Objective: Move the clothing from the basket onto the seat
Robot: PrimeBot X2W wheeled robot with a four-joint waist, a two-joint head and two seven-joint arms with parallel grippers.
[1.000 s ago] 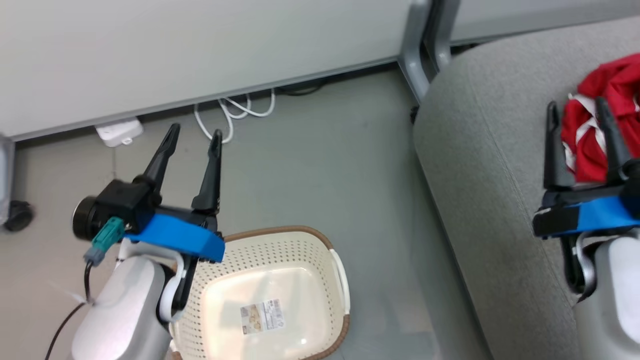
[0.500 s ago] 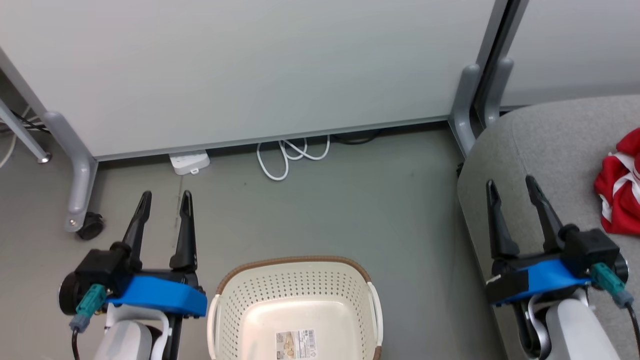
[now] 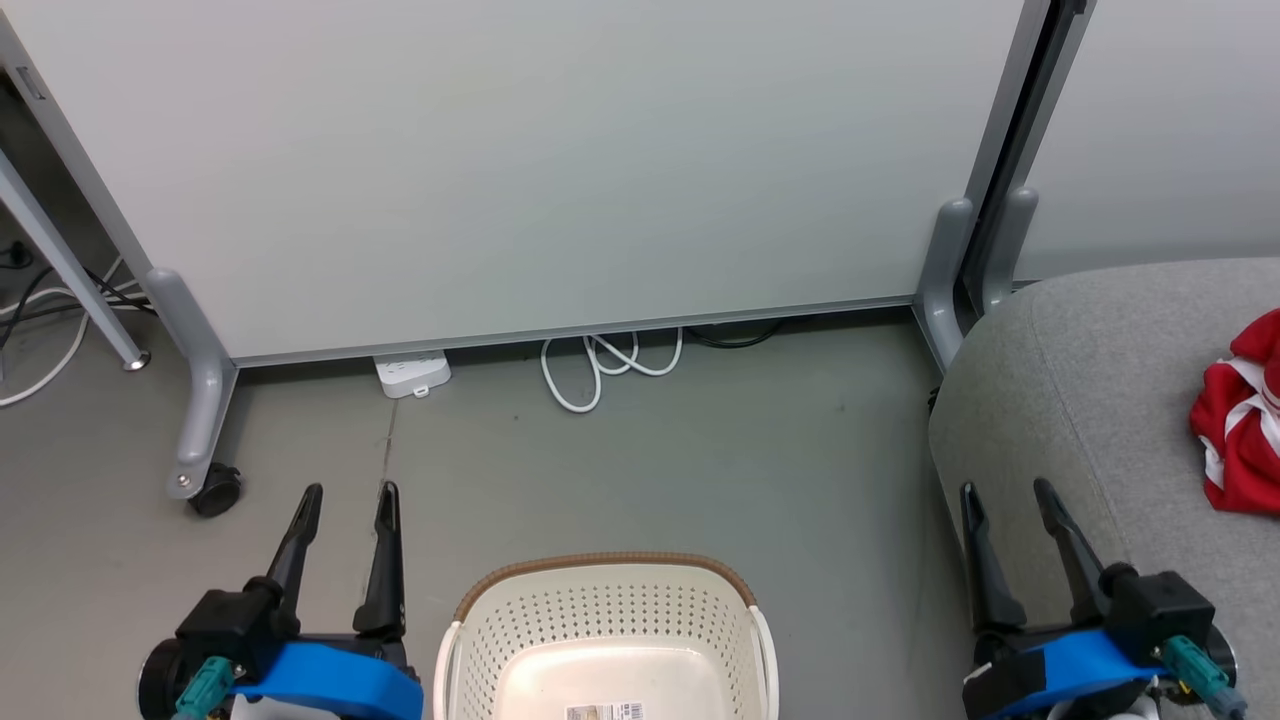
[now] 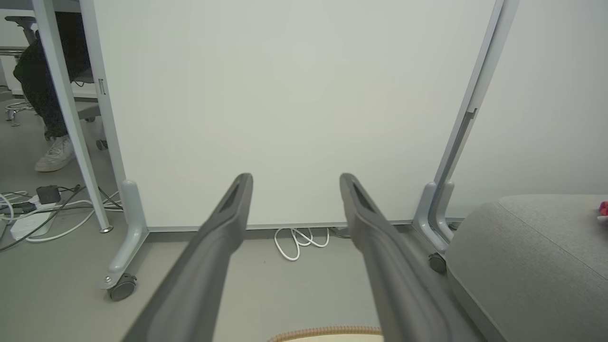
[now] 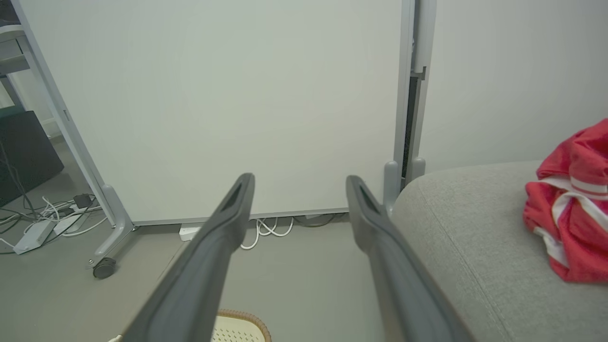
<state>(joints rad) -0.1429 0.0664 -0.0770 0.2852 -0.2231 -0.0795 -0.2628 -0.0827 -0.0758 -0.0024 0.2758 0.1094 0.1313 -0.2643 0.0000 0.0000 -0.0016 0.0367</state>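
The cream basket (image 3: 600, 620) with its brown rim stands on the floor at the bottom middle of the head view; inside it I see a bare bottom with a paper label. Red clothing (image 3: 1238, 420) with white stripes lies bunched on the grey seat (image 3: 1080, 380) at the right, also seen as clothing (image 5: 570, 204) on the seat (image 5: 475, 247) in the right wrist view. My left gripper (image 3: 346, 492) stands open left of the basket, nothing between its fingers. My right gripper (image 3: 1005, 490) is open over the seat's near-left corner, apart from the clothing.
A white partition panel (image 3: 520, 160) on grey castor legs (image 3: 205, 420) closes the far side. A white power strip (image 3: 412, 374) and coiled white cable (image 3: 610, 365) lie at its foot. A person's leg and shoe (image 4: 54, 154) show beyond the panel, with more cables (image 4: 33, 213).
The head camera has lifted and swung, so the whole picture has shifted. Both arms have drawn back toward the bottom corners; the right gripper has come away from the clothing on the seat. Both stayed open.
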